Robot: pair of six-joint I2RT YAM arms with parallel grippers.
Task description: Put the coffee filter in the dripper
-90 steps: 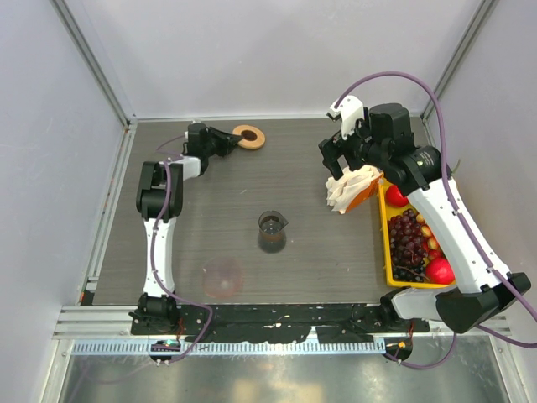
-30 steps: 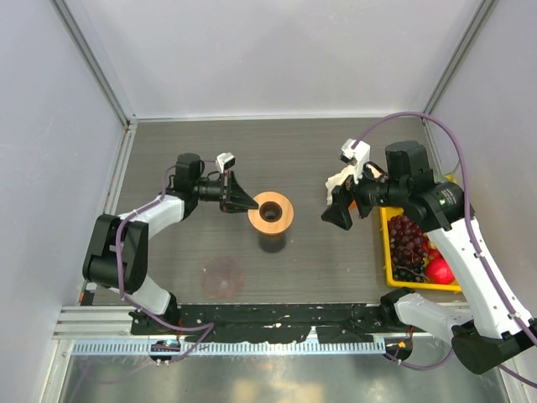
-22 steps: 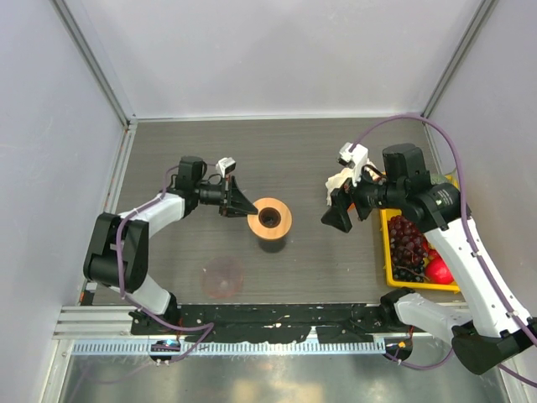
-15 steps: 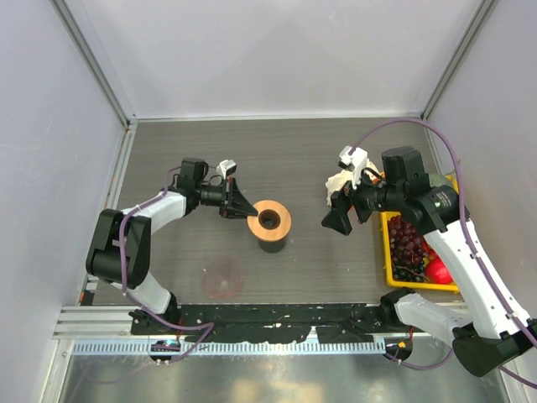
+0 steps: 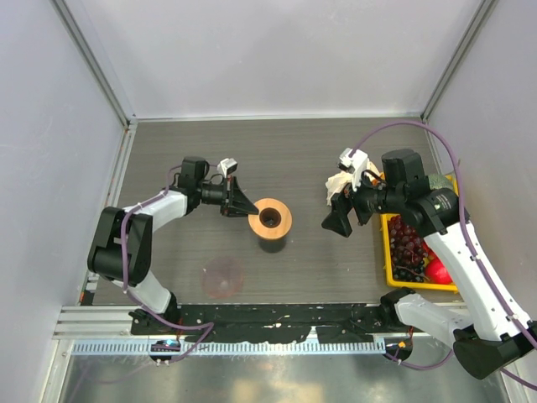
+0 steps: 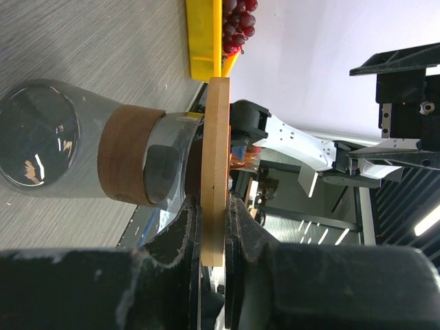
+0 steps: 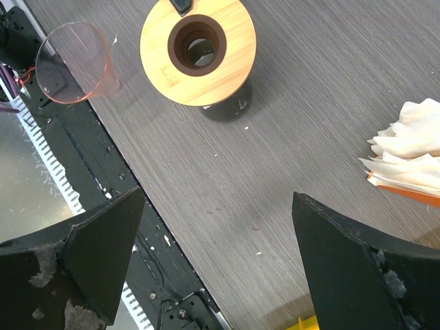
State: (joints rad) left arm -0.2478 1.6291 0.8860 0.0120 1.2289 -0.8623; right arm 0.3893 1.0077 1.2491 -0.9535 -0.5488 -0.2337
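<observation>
Now the clear dripper with its round tan wooden collar point(image 5: 270, 219) rests on a glass carafe point(image 6: 41, 148) mid-surface, the collar's rim clenched in the left jaws. The right jaws hang released, wide apart, above the grey surface point(image 5: 336, 151). A ruffled bunch of white paper filters point(image 7: 411, 144) lies at the yellow tray's point(image 5: 385, 252) edge; a single filter cannot be told apart.

table point(image 5: 319, 159): dark grey woodgrain | on it: glass carafe point(image 6: 41, 144); pink clear cup point(image 5: 223, 277); yellow tray point(image 5: 385, 252); white filter bunch point(image 7: 412, 148)
</observation>
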